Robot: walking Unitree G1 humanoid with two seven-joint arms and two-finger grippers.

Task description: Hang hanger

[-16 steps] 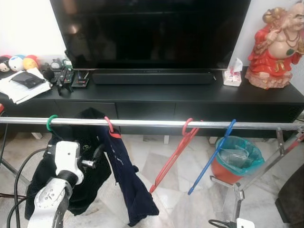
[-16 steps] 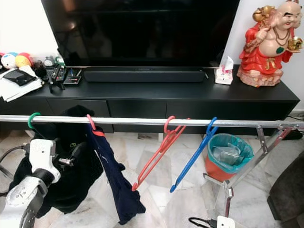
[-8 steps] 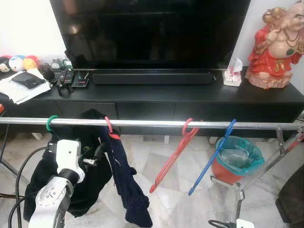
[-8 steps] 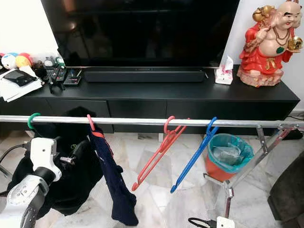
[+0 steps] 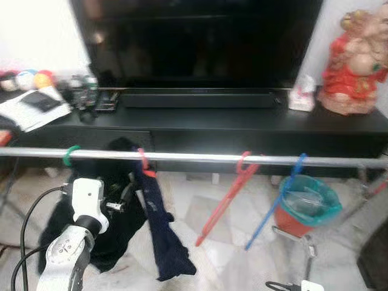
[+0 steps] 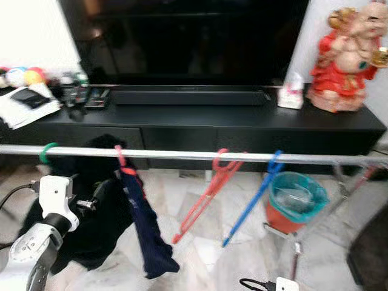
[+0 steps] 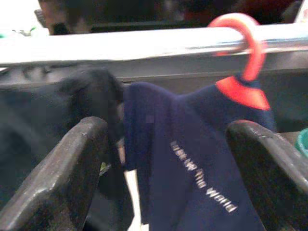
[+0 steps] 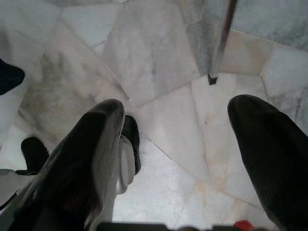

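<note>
**Left gripper spread before the red-hooked hanger on the rail**

Nearest the camera, the silver left arm rises from the lower left, and the left gripper point(image 7: 166, 159) is held just below the metal rail point(image 5: 200, 157), its two black fingers point(image 7: 62, 173) spread wide with nothing between them. In the left wrist view the navy garment point(image 7: 192, 168) hangs in the gap between the fingers but beyond their tips, apart from both. It hangs from the red hanger point(image 7: 245, 53), whose hook is looped over the rail above the fingertips. Beside it, on the robot's left, a black garment point(image 5: 115, 224) hangs from a green hook point(image 5: 71, 155).

The right gripper point(image 8: 180, 154) points down at the marble floor point(image 8: 159, 57), its fingers likewise spread and empty.

Further along the rail, to the robot's right, a bare coral hanger point(image 5: 227, 197) and a bare blue hanger point(image 5: 276, 200) dangle tilted, well apart from either gripper. Behind them stands an orange bin with a teal liner point(image 5: 306, 206).

Farthest off, a black TV cabinet point(image 5: 242, 130) carries a television point(image 5: 200, 42), a soundbar point(image 5: 197, 100), a tissue box point(image 5: 301, 97), a red figurine point(image 5: 354, 60), and papers and small toys at the robot's left end. The head views are slightly blurred.
</note>
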